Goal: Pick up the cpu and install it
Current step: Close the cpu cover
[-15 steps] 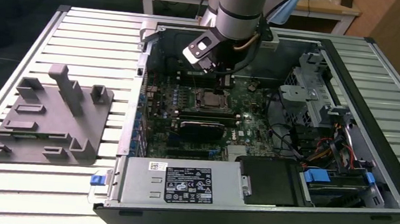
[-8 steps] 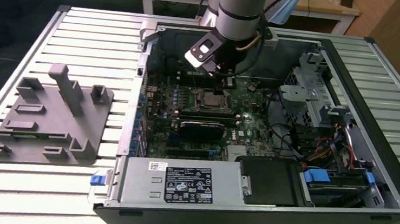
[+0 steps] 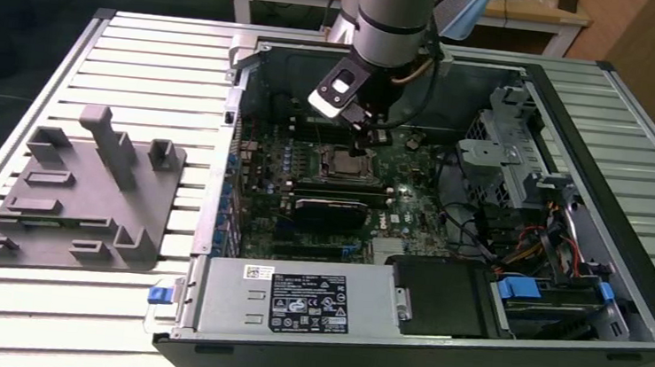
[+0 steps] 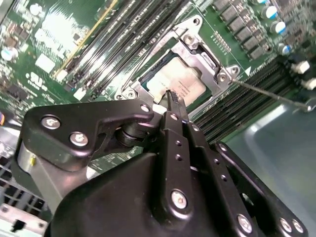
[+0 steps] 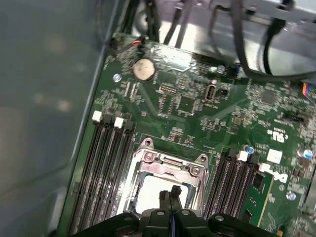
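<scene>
The cpu [image 4: 181, 82] is a silvery square chip lying flat inside the metal socket frame [image 4: 207, 57] on the green motherboard. It also shows in the first wrist view as the cpu [image 5: 150, 196], and in the exterior view as the cpu [image 3: 345, 161] in the middle of the open computer case. My gripper [image 4: 173, 97] hangs just above the chip, its two black fingers pressed together with nothing between them. The same shut fingertips sit over the chip's edge in the first wrist view, gripper [image 5: 170, 195], and in the exterior view, gripper [image 3: 369, 144].
Black memory slots [image 5: 106, 163] flank the socket on both sides. A grey fixture tray [image 3: 77, 197] lies on the slatted table at the exterior view's left. The case holds a power supply [image 3: 293, 301], a drive cage [image 3: 508, 155] and loose cables [image 3: 535, 246].
</scene>
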